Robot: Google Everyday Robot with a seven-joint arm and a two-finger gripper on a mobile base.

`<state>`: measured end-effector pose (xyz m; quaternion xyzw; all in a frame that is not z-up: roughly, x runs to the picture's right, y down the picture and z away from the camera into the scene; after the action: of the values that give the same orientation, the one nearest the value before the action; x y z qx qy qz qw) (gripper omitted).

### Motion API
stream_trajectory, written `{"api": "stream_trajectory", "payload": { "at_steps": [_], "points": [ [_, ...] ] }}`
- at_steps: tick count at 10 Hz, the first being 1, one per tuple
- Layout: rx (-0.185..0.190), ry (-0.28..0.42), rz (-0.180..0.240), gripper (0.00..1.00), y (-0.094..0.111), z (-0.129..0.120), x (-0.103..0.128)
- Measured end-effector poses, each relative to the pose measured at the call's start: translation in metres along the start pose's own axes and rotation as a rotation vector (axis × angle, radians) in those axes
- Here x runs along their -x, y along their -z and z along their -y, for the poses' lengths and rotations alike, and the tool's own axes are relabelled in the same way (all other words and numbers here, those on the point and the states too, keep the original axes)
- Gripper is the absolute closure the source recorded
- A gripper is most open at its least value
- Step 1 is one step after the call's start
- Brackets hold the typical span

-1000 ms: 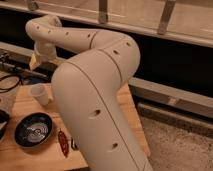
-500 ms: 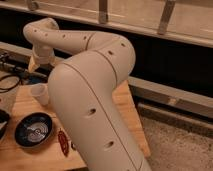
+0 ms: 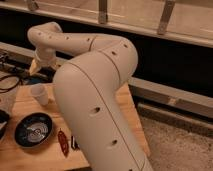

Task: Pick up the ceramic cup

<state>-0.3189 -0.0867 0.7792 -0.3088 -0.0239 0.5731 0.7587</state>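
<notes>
A: Position of the gripper (image 3: 36,66) is being logged. Where is it being held?

B: Upper left of the camera view, at the end of the arm (image 3: 95,100), above and just behind the ceramic cup (image 3: 39,94). Apart from it; no contact is being made.

A: Spread or pressed together?

B: Spread. The working end is being shown only as a pale tan tip under the wrist. Nothing is being seen gripped.

A: And the cup itself?

B: It is being left standing upright, mouth up, on the wooden table (image 3: 129,112), near the far left edge. The dark bowl (image 3: 34,131) is being kept nearer the camera, well clear of it, with a red object (image 3: 62,142) lying beside the bowl. Cables (image 3: 9,82) are being trailed beyond the table's far left corner.

A: Why is the arm being folded that way?

B: Judged, not seen: the elbow is being carried high and close to the camera so that the wrist is being brought down over the cup from above. An upright, handleless cup standing alone is being offered for a grasp across its rim or sides, and the bowl is not being put in the way.

A: Any writing, brand, label?

B: None is being made out. The cup is plain white; the bowl is being marked only by a pale swirl inside; the arm shell is being marked only by small dark holes.
</notes>
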Motion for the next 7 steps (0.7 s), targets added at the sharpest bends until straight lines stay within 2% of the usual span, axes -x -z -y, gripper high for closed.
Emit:
{"api": "stream_trajectory", "payload": {
  "at_steps": [3, 5, 7],
  "points": [
    [0.061, -0.053, -0.006, 0.20, -0.048, 0.011, -0.028],
    [0.105, -0.059, 0.003, 0.20, -0.067, 0.008, -0.033],
    [0.158, -0.063, 0.032, 0.20, -0.080, 0.001, -0.030]
  ]
}}
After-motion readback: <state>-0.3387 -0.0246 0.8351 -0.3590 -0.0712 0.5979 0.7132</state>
